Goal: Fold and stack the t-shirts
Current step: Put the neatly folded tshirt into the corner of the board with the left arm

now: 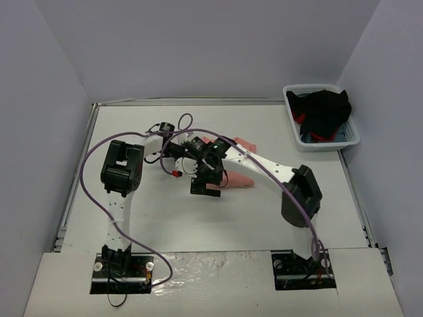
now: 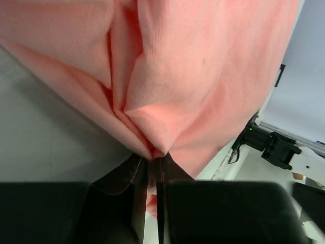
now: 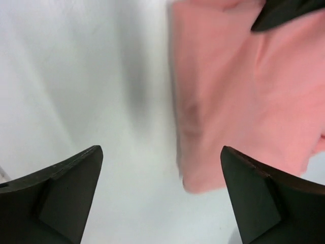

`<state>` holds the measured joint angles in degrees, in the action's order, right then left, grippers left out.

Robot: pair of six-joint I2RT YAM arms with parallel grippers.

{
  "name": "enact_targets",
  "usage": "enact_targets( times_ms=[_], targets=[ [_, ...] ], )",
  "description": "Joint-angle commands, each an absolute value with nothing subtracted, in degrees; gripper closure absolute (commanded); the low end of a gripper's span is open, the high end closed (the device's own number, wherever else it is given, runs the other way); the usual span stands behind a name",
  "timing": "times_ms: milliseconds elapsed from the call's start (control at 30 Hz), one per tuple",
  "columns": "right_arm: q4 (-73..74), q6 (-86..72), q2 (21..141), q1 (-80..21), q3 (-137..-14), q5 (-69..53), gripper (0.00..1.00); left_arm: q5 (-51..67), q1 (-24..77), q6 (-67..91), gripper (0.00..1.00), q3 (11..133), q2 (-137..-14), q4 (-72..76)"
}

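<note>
A salmon-pink t-shirt point(image 1: 239, 179) lies bunched in the middle of the table, mostly hidden under both arms. My left gripper point(image 2: 154, 160) is shut on a pinched fold of the t-shirt point(image 2: 193, 66), which hangs in creases in front of the fingers. In the top view the left gripper point(image 1: 210, 146) sits at the shirt's far left part. My right gripper point(image 3: 160, 150) is open and empty, hovering over bare table beside the shirt's rounded edge point(image 3: 238, 101). In the top view it point(image 1: 205, 190) is at the front left edge of the cloth.
A white plastic basket point(image 1: 294, 125) stands at the back right against the wall, holding dark clothes with red trim point(image 1: 324, 112). Purple cables loop over the left arm. Walls close in the table on three sides.
</note>
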<state>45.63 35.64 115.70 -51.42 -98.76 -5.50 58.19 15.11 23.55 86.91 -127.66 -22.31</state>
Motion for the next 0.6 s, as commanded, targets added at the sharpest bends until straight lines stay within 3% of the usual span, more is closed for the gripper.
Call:
enact_targets(
  times_ms=[0,233,567],
  targets=[
    [51.2,40.2,100.3,-50.6,-93.4,-9.0,0.02,51.8,14.9,18.9,0.98,89.9,-125.2,-27.1],
    [52.5,43.0,83.4,-34.6,-78.6,-10.2,0.00,47.4,11.8,11.7,0.98,93.4,-124.3,-34.4],
    [45.6,40.4,81.7,-27.7,-69.4,-16.1,0.00,41.6,0.1,0.3,0.97,105.8,-127.6,-50.2]
  ],
)
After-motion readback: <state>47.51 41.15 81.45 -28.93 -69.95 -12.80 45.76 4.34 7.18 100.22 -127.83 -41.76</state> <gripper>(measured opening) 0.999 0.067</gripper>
